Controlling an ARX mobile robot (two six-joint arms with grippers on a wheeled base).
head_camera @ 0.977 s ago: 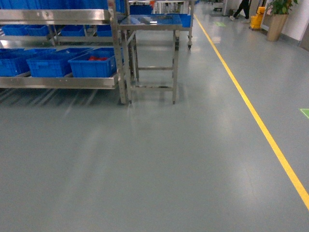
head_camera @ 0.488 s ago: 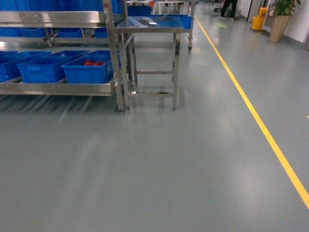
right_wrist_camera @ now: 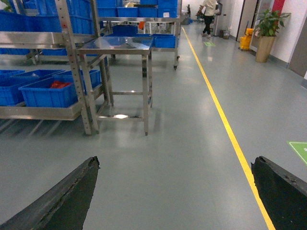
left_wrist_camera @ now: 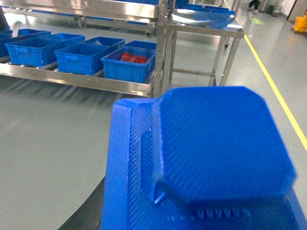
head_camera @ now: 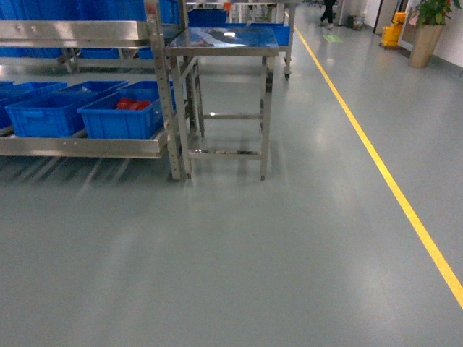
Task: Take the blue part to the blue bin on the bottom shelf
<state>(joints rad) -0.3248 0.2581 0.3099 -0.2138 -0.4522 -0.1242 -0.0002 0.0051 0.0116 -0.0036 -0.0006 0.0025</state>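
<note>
A blue part (left_wrist_camera: 220, 143), ribbed and with cut corners, fills the left wrist view. My left gripper (left_wrist_camera: 196, 218) is shut on it, and only one dark finger (left_wrist_camera: 88, 211) shows at its left. The bottom shelf (head_camera: 79, 147) of a steel rack carries several blue bins (head_camera: 47, 116). The rightmost bin (head_camera: 119, 119) has red pieces in it. The same shelf (left_wrist_camera: 76, 81) and bins (left_wrist_camera: 79, 57) lie well ahead of the held part. My right gripper (right_wrist_camera: 175, 191) is open over bare floor. Neither gripper shows in the head view.
A steel table (head_camera: 221, 40) stands against the rack's right post (head_camera: 173, 108). An upper shelf (head_camera: 72, 32) hangs over the bins. A yellow floor line (head_camera: 376, 159) runs along the right. A potted plant (head_camera: 427, 29) and a walking person (right_wrist_camera: 208, 14) are far off.
In the head view the rack and table have grown larger and dropped lower, so the base has come nearer. The bins have slid left in the frame.
</note>
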